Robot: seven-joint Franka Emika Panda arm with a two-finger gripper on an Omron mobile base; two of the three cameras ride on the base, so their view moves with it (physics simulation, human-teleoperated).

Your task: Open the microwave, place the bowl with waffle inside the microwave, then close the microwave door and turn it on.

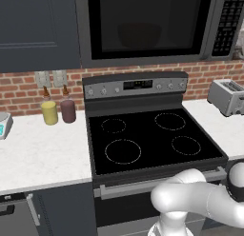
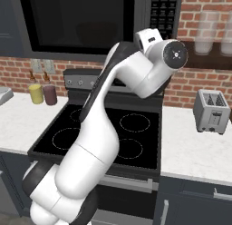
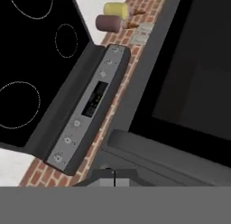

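Microwave [image 1: 147, 25] hangs above the stove [image 1: 152, 140], mounted against the brick wall [image 1: 28, 90]. Microwave door [image 1: 143, 23] is closed, black glass window facing out. Behind the glass a dim round shape, the bowl [image 1: 139, 35], sits inside near the middle; the waffle can't be made out through the dark glass. Keypad strip [image 1: 228, 23] at the microwave's right edge.

In the right base view the white arm bends up in front of the stove, its wrist raised at the keypad side of the microwave [image 2: 90, 20]. In the hand view the claw [image 3: 113, 178] is clenched, tips together, grasping nothing, just beside the lower edge of the microwave door [image 3: 189, 83]; whether it touches is unclear. That view is rolled, so the stove control panel [image 3: 90, 110] runs diagonally.

Stove top bare, four burner rings. On the left tabletop [image 1: 43, 149]: a yellow bottle [image 1: 49, 110] and a dark purple bottle [image 1: 67, 108] side by side against the wall. Silver toaster [image 1: 228, 96] on the right tabletop.
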